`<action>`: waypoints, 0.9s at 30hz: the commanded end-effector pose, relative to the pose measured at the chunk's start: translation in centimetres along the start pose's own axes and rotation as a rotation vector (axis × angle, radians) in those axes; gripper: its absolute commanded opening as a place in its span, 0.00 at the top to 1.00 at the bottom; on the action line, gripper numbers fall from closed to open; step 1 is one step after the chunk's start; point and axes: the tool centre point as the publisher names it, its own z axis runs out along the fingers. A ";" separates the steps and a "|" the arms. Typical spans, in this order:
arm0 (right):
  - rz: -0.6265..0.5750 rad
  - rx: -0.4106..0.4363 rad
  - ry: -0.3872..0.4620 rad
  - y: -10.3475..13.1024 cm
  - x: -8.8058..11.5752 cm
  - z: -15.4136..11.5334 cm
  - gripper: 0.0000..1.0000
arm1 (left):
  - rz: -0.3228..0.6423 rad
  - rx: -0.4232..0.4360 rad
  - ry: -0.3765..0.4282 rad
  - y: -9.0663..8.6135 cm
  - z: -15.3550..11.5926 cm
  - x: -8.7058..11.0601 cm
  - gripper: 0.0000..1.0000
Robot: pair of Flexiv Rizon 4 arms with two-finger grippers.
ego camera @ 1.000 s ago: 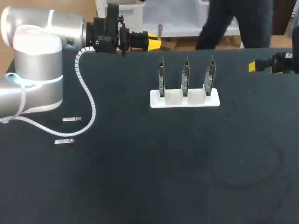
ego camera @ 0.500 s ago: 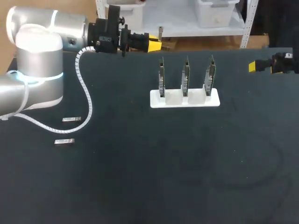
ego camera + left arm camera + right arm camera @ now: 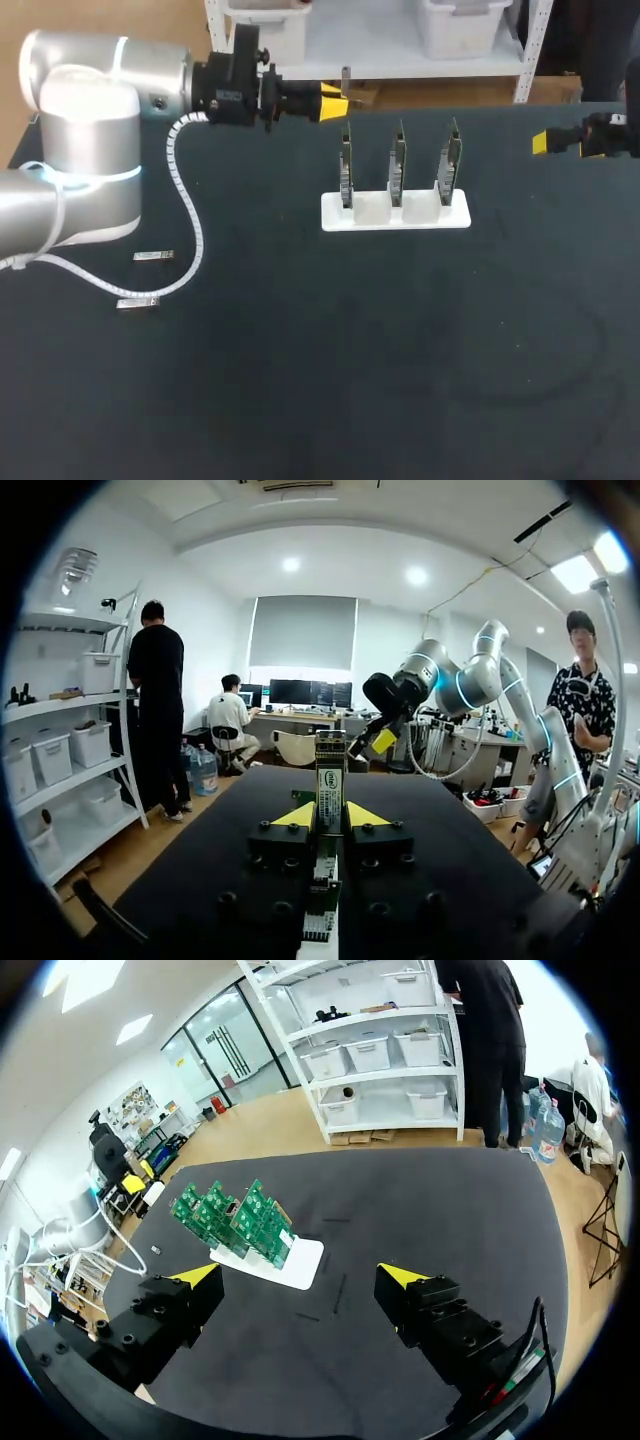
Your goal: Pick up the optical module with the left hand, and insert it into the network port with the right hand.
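My left gripper [image 3: 335, 101] hangs over the table's far edge, just left of the boards, shut on a slim optical module [image 3: 345, 78] that stands upright from its yellow tips. In the left wrist view the module [image 3: 330, 777] sits clamped between the fingers [image 3: 296, 816]. Three green network boards [image 3: 398, 163] stand upright in a white holder [image 3: 395, 212] at the middle back. My right gripper [image 3: 556, 141] is at the far right edge, open and holding nothing. Ahead of the right gripper [image 3: 300, 1276], past its wide-apart fingertips, are the boards [image 3: 230, 1215].
Two spare optical modules [image 3: 152, 256] [image 3: 137, 302] lie flat on the black table at the left, beside the left arm's white coiled cable [image 3: 190, 225]. My right arm [image 3: 430, 680] shows ahead of the left gripper.
My left arm has shifted slightly right with the module, closer to the leftmost board. The right gripper has stayed in place.
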 end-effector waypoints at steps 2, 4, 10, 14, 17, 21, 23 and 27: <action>0.001 0.007 -0.001 0.1 0.0 -0.1 0.00 | -0.013 -0.009 -0.012 -0.2 0.6 0.3 1.00; 0.001 0.007 -0.001 0.1 0.0 -0.1 0.00 | -0.021 -0.011 -0.018 -0.2 0.7 0.4 1.00; 0.001 0.007 -0.001 0.1 0.0 -0.1 0.00 | -0.030 0.003 -0.010 -0.2 1.0 0.8 1.00; 0.001 0.007 -0.001 0.1 0.0 -0.1 0.00 | -0.027 0.017 -0.003 -0.2 1.0 0.9 1.00; 0.001 0.007 -0.001 0.1 0.0 -0.1 0.00 | -0.025 0.024 0.002 -0.2 0.9 1.1 1.00; 0.001 0.007 -0.001 0.1 0.0 -0.1 0.00 | -0.026 0.025 0.004 -0.1 1.0 1.1 1.00; 0.001 0.007 -0.001 0.1 0.0 -0.1 0.00 | -0.024 0.026 0.006 -0.1 1.1 1.2 1.00; 0.001 0.007 -0.001 0.1 0.0 -0.1 0.00 | -0.027 0.028 0.009 0.1 1.2 1.3 1.00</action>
